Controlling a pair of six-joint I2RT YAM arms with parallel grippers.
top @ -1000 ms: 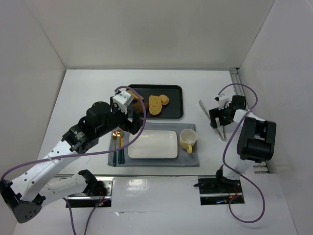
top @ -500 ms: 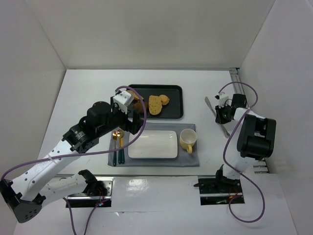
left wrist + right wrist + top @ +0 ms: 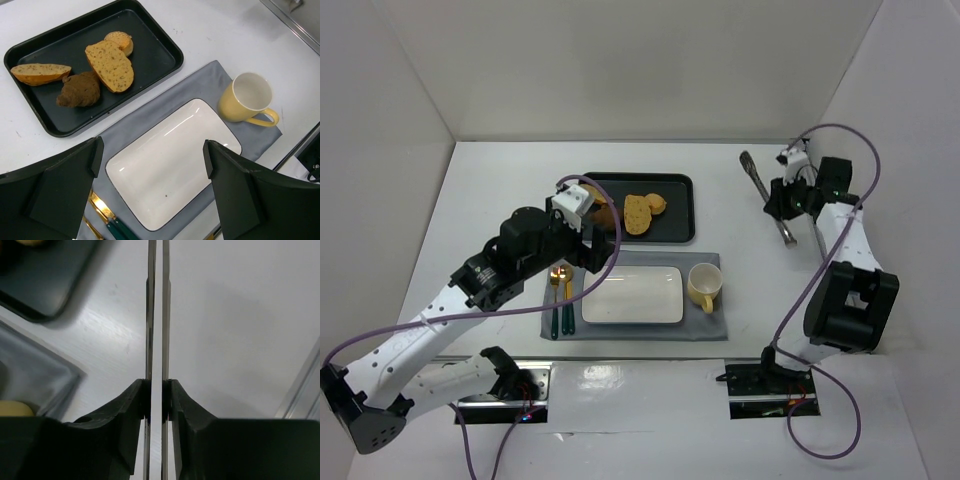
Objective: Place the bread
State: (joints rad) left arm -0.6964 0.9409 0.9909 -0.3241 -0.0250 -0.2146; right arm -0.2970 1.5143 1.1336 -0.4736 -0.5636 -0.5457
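The bread point(image 3: 41, 74), a small elongated orange-brown slice, lies at the left end of the black tray point(image 3: 150, 35), beside a dark brown lump point(image 3: 80, 90). In the top view my left wrist mostly hides it. My left gripper point(image 3: 152, 155) hovers open and empty over the white plate point(image 3: 190, 130), short of the tray. Over the table's far right, my right gripper point(image 3: 156, 390) is shut on a pair of metal tongs point(image 3: 151, 300), whose arms are pressed nearly together. The tongs point(image 3: 760, 183) stick out both sides of the right gripper point(image 3: 783, 195).
A larger pale slice point(image 3: 110, 65) and a round bun point(image 3: 119, 42) share the tray. A yellow mug point(image 3: 247, 95) stands right of the plate on a grey mat point(image 3: 200, 82). Gold cutlery point(image 3: 560, 290) lies left of the plate point(image 3: 632, 295). White walls enclose the table.
My right gripper closed on the tongs and carried them up and toward the far side of the table. The left arm has not moved.
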